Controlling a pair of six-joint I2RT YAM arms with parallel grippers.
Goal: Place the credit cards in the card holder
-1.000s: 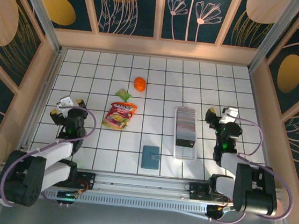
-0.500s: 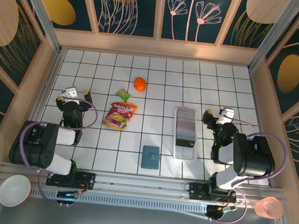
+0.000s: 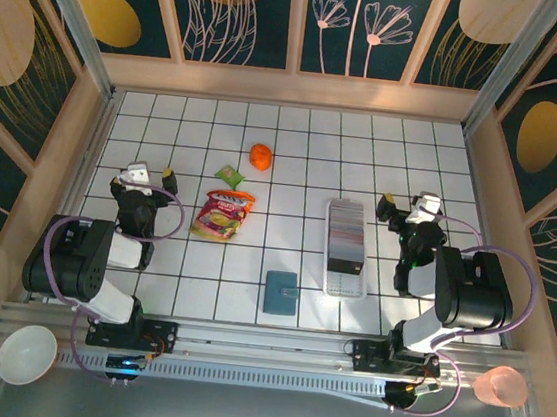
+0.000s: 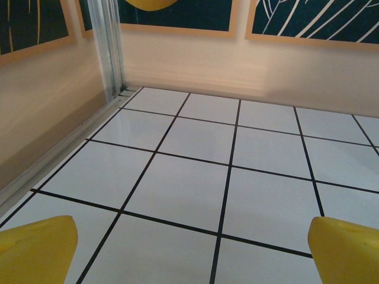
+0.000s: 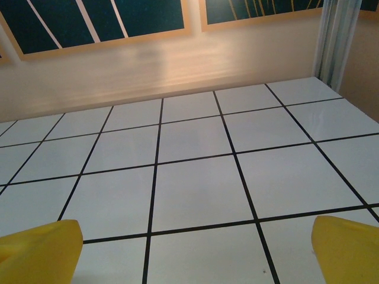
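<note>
Left pincer (image 3: 144, 175) sat over the left side of the white tiled table (image 3: 297, 130), fingers spread wide, nothing between them. In the left wrist view the pincer (image 4: 189, 254) showed two yellow fingertips (image 4: 35, 248) at the bottom corners with bare tiles in the gap. Right pincer (image 3: 410, 205) was over the right side of the table, just right of the white tray (image 3: 343, 284), also spread and holding nothing. In the right wrist view the pincer (image 5: 189, 254) had yellow fingertips (image 5: 38, 245) far apart over bare tiles. The credit cards (image 3: 346, 236) stood packed in a grey row inside the tray, filling its far and middle part, with the near end bare. The card holder (image 3: 280, 292), teal and closed flat, lay on the table near the front edge, just left of the tray's near end and well apart from both pincers. The red-yellow snack pouch (image 3: 222, 214) lay left of centre, a small green packet (image 3: 229, 175) just beyond it, and an orange item (image 3: 260, 155) further back.
</note>
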